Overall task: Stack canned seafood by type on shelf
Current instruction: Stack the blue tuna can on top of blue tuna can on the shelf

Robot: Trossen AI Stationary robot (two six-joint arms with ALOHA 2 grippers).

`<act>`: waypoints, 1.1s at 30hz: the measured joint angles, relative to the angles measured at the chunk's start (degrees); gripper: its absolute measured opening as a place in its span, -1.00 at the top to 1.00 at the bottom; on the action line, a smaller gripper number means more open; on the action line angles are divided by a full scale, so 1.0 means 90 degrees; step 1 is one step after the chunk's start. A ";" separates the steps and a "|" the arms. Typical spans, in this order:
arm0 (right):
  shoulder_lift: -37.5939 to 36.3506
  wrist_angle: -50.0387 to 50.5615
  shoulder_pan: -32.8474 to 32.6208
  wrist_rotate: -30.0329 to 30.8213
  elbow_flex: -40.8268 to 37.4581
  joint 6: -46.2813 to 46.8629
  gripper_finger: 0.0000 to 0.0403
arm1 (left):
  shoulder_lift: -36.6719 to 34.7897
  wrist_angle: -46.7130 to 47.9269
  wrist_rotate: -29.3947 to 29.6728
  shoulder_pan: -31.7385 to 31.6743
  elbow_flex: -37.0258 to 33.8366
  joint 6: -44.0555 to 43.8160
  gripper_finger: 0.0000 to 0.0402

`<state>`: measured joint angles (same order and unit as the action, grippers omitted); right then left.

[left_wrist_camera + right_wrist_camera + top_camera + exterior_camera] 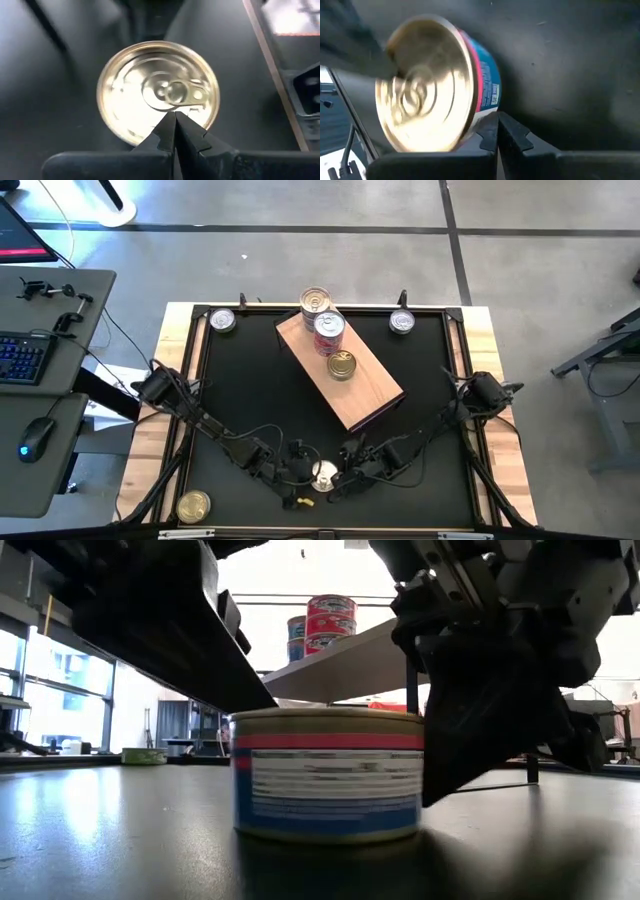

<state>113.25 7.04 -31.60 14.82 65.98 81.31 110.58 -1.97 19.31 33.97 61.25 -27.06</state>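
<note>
Both end effectors, pressed together, flank a tin (324, 473) on the black table (240, 390) below the shelf (365, 385).

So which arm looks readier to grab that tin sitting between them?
Probably left: the left gripper slants in at the tin's left rim; the right gripper sits beside it. Both are shut.
</note>
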 joint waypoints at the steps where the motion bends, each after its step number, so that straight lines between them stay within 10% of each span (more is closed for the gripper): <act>1: 0.0000 0.0051 0.0002 0.0000 0.0066 -0.0022 1.00 | 0.0037 -0.0047 -0.0065 0.0022 0.0008 -0.0044 1.00; 33: -0.0200 0.2021 -0.0026 -0.0179 0.2056 -0.1839 1.00 | 0.0134 0.0610 -0.0512 0.0177 -0.0039 -0.0419 1.00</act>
<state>111.45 25.23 -31.84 13.21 84.49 64.76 111.79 3.52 14.70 35.57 60.90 -30.83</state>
